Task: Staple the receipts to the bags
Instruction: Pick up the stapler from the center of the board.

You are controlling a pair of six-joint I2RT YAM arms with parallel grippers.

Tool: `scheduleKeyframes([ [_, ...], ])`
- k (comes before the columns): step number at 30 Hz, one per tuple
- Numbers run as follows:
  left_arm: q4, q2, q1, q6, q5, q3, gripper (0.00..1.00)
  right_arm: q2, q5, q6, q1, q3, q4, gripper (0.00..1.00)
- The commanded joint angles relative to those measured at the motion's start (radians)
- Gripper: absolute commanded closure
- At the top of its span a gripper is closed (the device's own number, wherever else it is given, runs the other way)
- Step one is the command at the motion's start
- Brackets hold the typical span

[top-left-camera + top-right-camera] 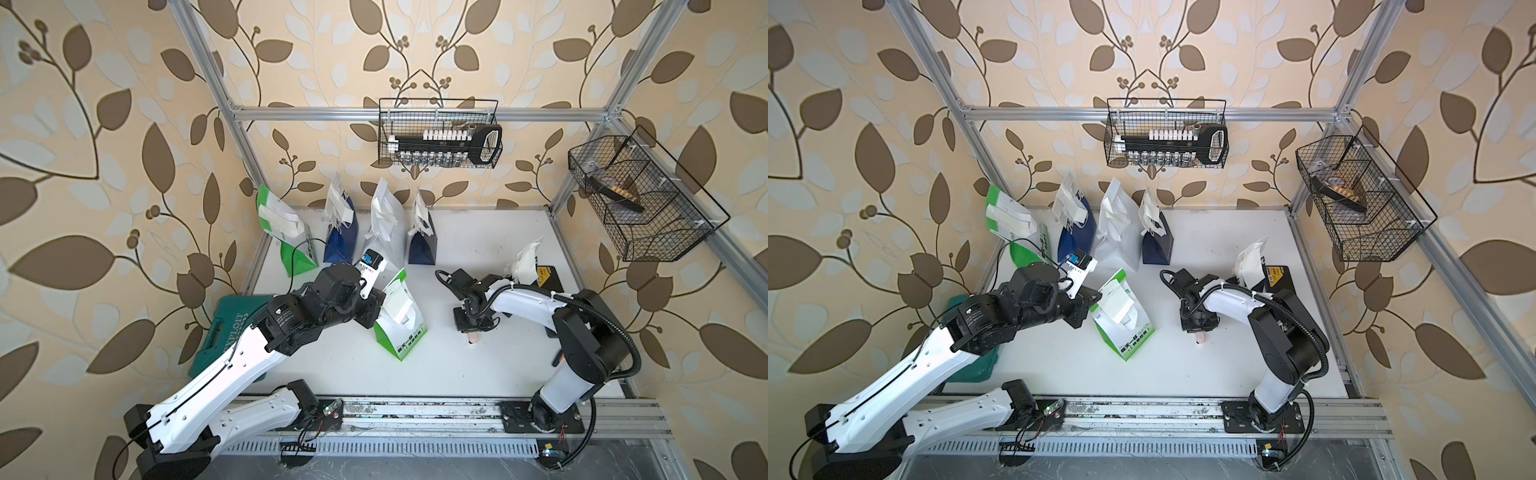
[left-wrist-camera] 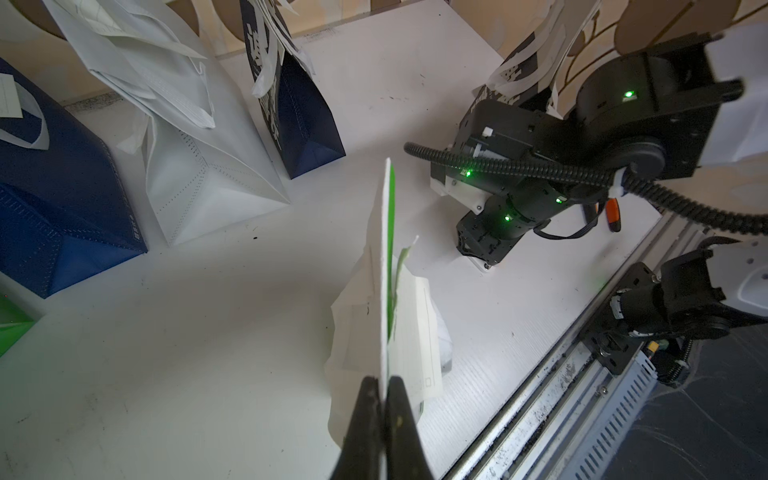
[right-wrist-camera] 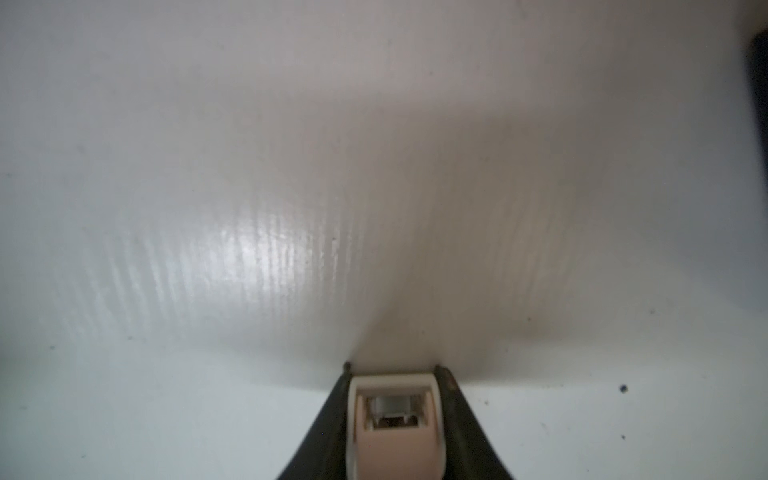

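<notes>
A green-and-white bag (image 1: 401, 332) (image 1: 1126, 332) stands mid-table with a cream receipt (image 1: 397, 301) (image 1: 1116, 300) against its upper face. My left gripper (image 2: 384, 384) is shut on the bag's top edge (image 2: 384, 270), with the receipt (image 2: 415, 332) pressed alongside. My right gripper (image 3: 392, 368) (image 1: 473, 332) points down at the table, its fingers closing against both sides of a small pink-and-cream stapler (image 3: 395, 440) (image 1: 473, 340). Against the back wall stand a green-and-white bag (image 1: 291, 245), a navy bag (image 1: 340, 243), a white bag (image 1: 388, 232) and another navy bag (image 1: 422, 245), with white slips at their tops.
A further dark bag with white handles (image 1: 525, 259) stands behind the right arm, beside a black-and-yellow box (image 1: 548, 276). A teal tool case (image 1: 232, 328) lies at the table's left edge. Wire baskets (image 1: 440, 133) (image 1: 640, 195) hang on the frame. A metal rail (image 1: 415, 411) runs along the front.
</notes>
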Motion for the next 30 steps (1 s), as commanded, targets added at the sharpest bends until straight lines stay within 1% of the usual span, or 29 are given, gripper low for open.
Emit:
scheduleKeyframes([
  [1,0.027,-0.020,0.004,0.003,0.006,-0.005,1.00,0.005,-0.002,-0.012,-0.002,0.027,-0.014,0.83],
  [5,0.027,-0.016,0.004,-0.003,-0.002,-0.010,1.00,-0.079,0.007,-0.023,-0.003,0.066,-0.014,0.91],
  [8,0.036,-0.014,0.005,-0.021,-0.007,-0.017,1.00,-0.172,0.002,-0.037,0.000,0.113,-0.020,0.99],
  [11,0.054,-0.027,0.006,-0.038,-0.020,-0.027,1.00,-0.297,-0.006,-0.053,0.024,0.159,0.007,1.00],
  [14,0.079,-0.047,0.005,-0.058,-0.018,-0.040,1.00,-0.437,-0.036,-0.056,0.077,0.176,0.130,1.00],
  [16,0.088,-0.046,0.006,-0.079,-0.020,-0.047,1.00,-0.523,-0.048,-0.043,0.133,0.181,0.257,1.00],
  [19,0.097,-0.043,0.008,-0.108,-0.019,-0.053,1.00,-0.584,-0.042,-0.029,0.235,0.191,0.445,1.00],
  [22,0.106,-0.042,0.007,-0.133,-0.002,-0.053,1.00,-0.582,-0.052,0.004,0.297,0.183,0.636,1.00],
  [24,0.096,-0.031,0.009,-0.148,-0.009,-0.043,1.00,-0.545,-0.090,0.055,0.304,0.187,0.730,1.00],
  [26,0.078,-0.012,0.008,-0.167,-0.021,-0.027,1.00,-0.502,-0.117,0.107,0.306,0.197,0.805,1.00],
  [30,0.078,-0.002,0.012,-0.201,-0.010,-0.018,1.00,-0.434,-0.147,0.161,0.310,0.215,0.879,1.00],
])
